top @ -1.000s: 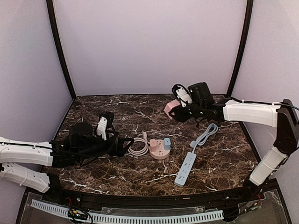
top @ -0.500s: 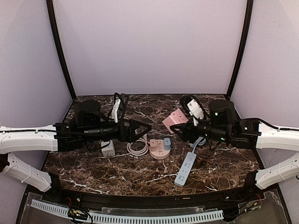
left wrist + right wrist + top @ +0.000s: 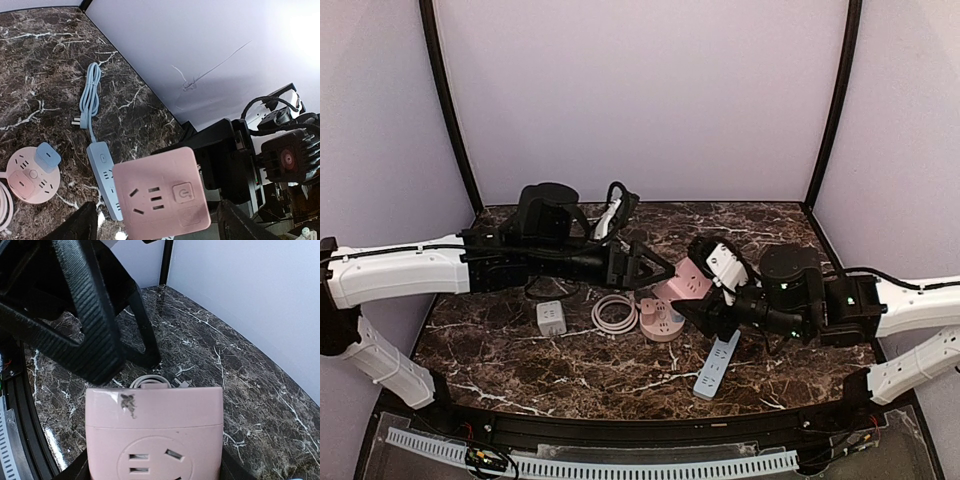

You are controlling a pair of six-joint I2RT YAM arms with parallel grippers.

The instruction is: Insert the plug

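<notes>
The right claw [image 3: 155, 471] clamps the glossy pink socket cube [image 3: 154, 415] by its flat sides, above the marble-veined desk [image 3: 520, 370]. The left claw [image 3: 159, 227], spread wide and empty, points at it. It should pinch the smooth sides squarely and leave the holes clear. Farther off, the pale-blue corded plug [image 3: 76, 121] lies loose.

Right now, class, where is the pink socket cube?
In the top view the pink socket cube is just right of centre, gripped by the right gripper, just behind the round pink socket.
</notes>
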